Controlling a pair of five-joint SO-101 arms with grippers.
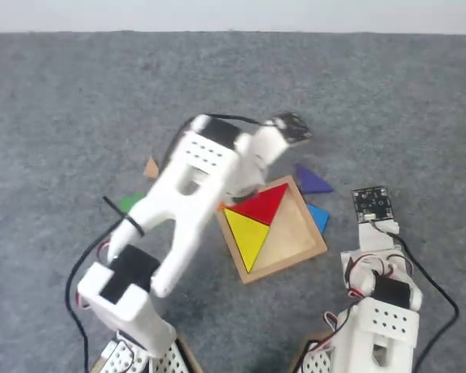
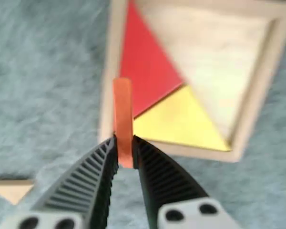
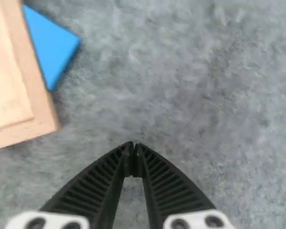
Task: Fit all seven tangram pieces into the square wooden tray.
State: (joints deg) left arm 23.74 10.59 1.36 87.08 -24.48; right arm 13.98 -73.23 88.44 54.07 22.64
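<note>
My left gripper (image 2: pixel 125 143) clamps an orange wooden piece (image 2: pixel 122 109) at ten o'clock on the square wooden tray (image 2: pixel 106 57). Next, I'd tip it flat inside.

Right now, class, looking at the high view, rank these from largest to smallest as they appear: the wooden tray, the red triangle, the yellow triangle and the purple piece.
1. wooden tray
2. red triangle and yellow triangle: they look about alike, so I won't rank them
3. purple piece
</note>
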